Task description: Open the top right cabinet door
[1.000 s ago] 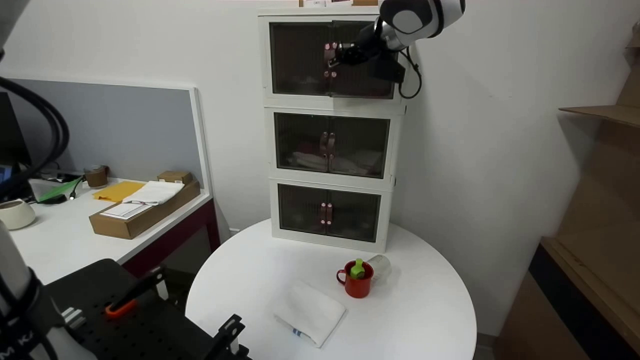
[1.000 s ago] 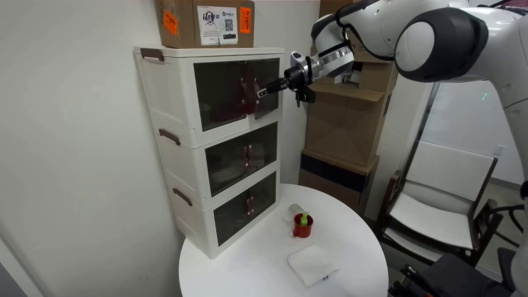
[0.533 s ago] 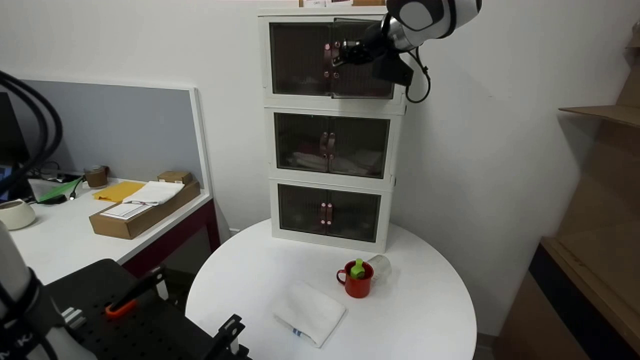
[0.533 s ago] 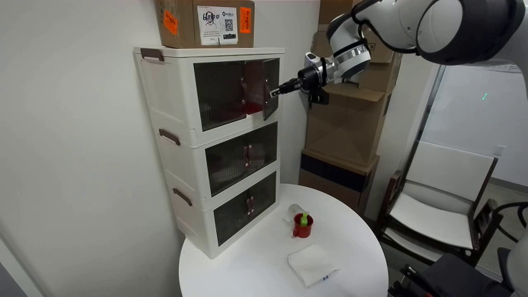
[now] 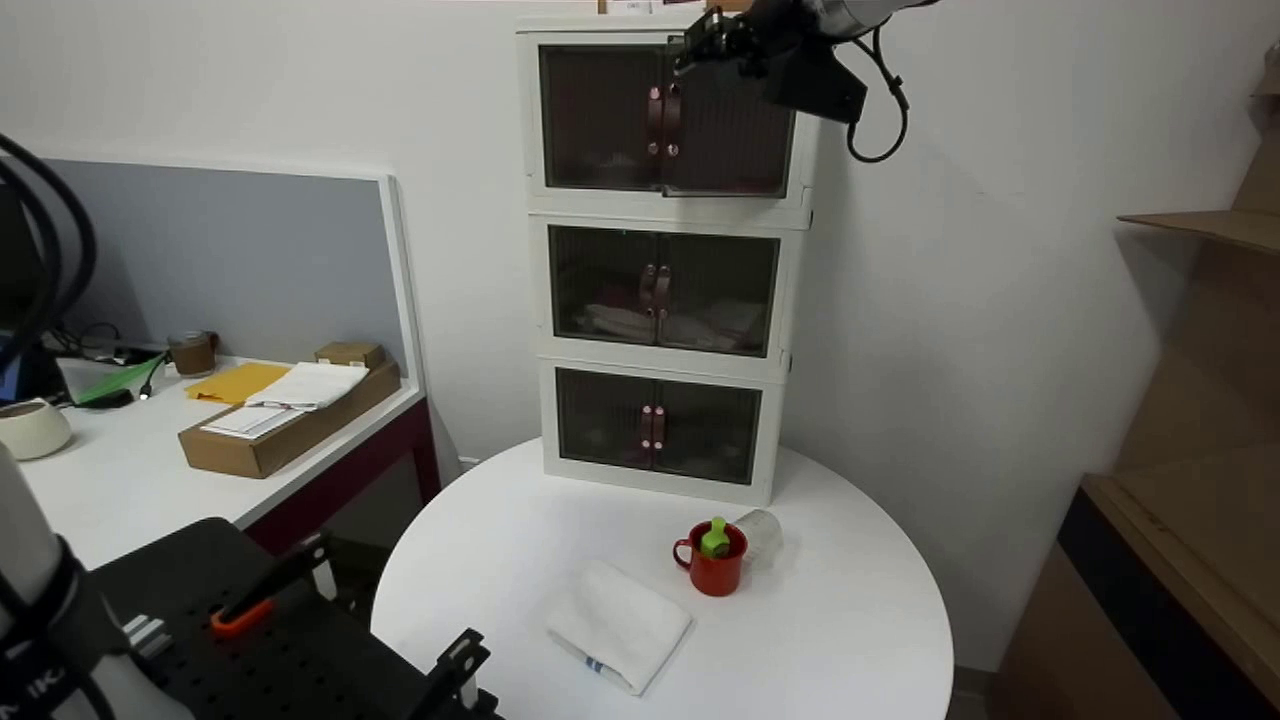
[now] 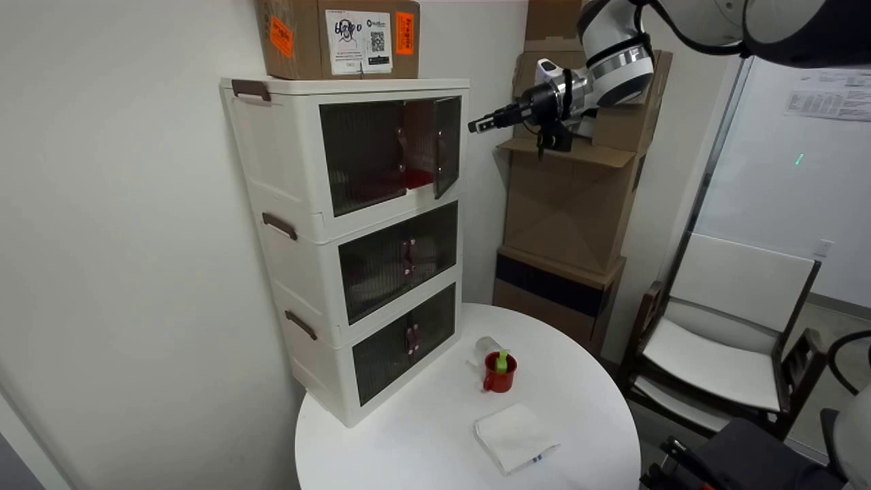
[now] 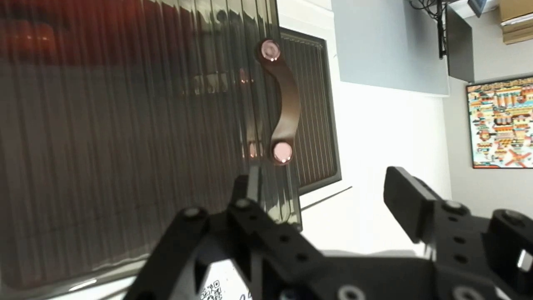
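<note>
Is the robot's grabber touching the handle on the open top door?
Apart. In an exterior view, a clear gap separates the gripper from the top right door handle.

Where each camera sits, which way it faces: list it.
Wrist view: mounted behind the open claw, facing the top right door.
An exterior view: angled across the cabinet, toward the chair; claw and arm show.
An exterior view: before the cabinet, looking down over the table; claw and arm parts show.
Both exterior views share cabinet, table and claw.

Top right door [image 7: 133, 146] partly beyond the wrist view's top edge
</note>
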